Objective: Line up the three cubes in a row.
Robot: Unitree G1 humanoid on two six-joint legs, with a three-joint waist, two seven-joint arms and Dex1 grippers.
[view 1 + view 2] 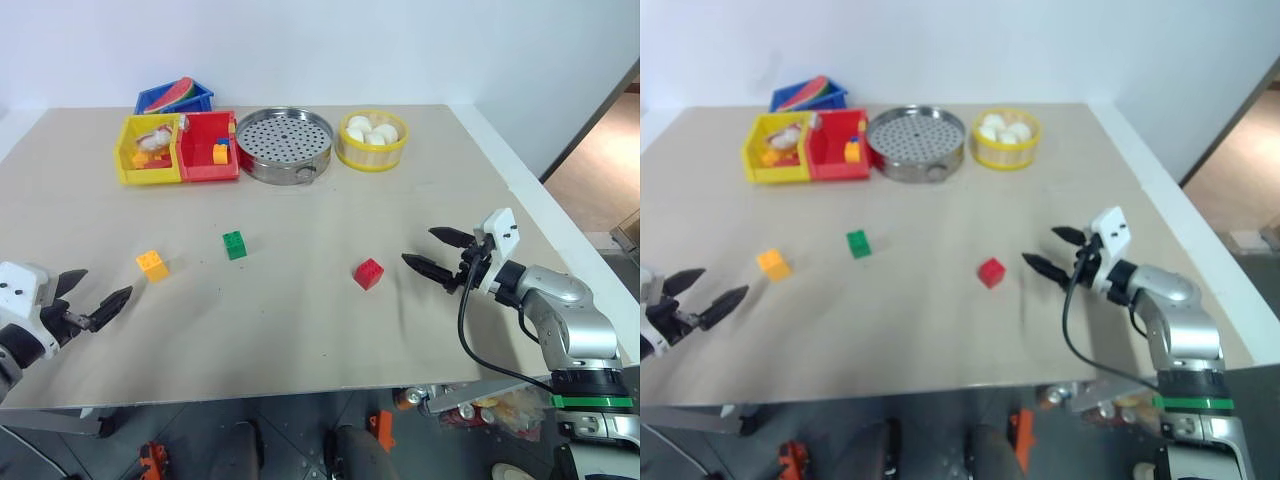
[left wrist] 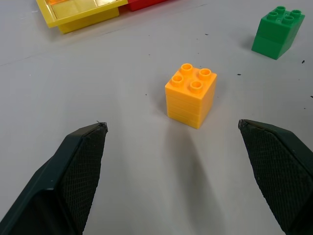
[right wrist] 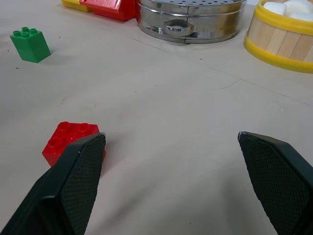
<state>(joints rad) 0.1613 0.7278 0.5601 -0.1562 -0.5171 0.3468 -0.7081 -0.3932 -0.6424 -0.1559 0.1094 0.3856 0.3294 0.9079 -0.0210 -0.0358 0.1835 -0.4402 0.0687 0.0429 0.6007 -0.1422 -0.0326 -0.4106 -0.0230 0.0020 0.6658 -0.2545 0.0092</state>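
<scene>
A big beige table takes up most of the frame. Along its upper edge, a blue bin, a yellow bin, a red bin, a perforated metal steamer tray and a yellow basket are lined up. Mid-frame, the orange-yellow cube, green cube and red cube are scattered well apart.

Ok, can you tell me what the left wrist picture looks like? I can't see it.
An orange-yellow cube with four studs on top sits on the pale table, between and just ahead of the left gripper's two open black fingers. A green cube sits farther off, and the corner of a yellow bin shows at the far edge.
</scene>
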